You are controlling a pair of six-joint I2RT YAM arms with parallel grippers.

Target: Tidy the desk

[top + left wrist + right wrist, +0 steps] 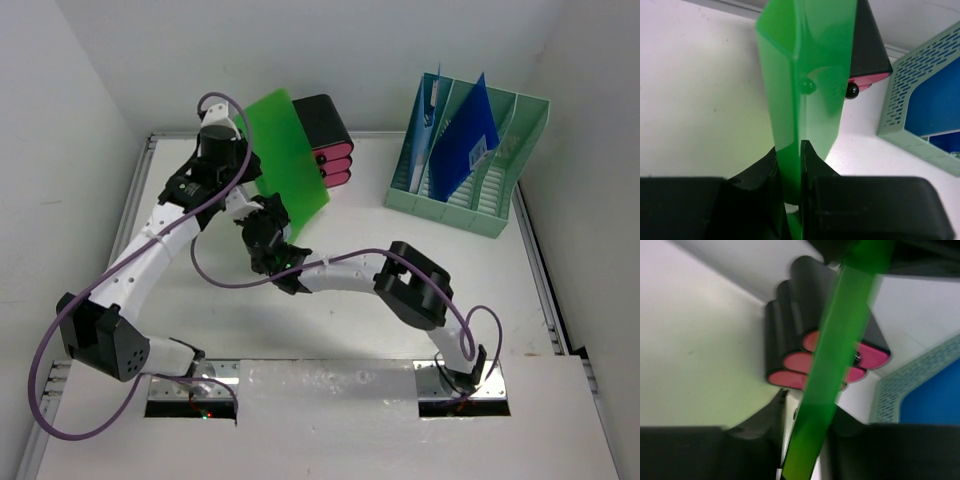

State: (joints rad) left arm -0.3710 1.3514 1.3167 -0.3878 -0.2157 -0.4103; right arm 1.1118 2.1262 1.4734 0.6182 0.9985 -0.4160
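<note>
One green folder (pixel 290 160) over the desk (pixel 520 300): left gripper (pixel 790 152) clamped on its edge; right gripper (pixel 810 402) straddles it, grip unclear.

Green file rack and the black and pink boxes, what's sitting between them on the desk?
Nothing. In the top view, the strip of desk between the file rack and the black and pink boxes is bare white.
</note>
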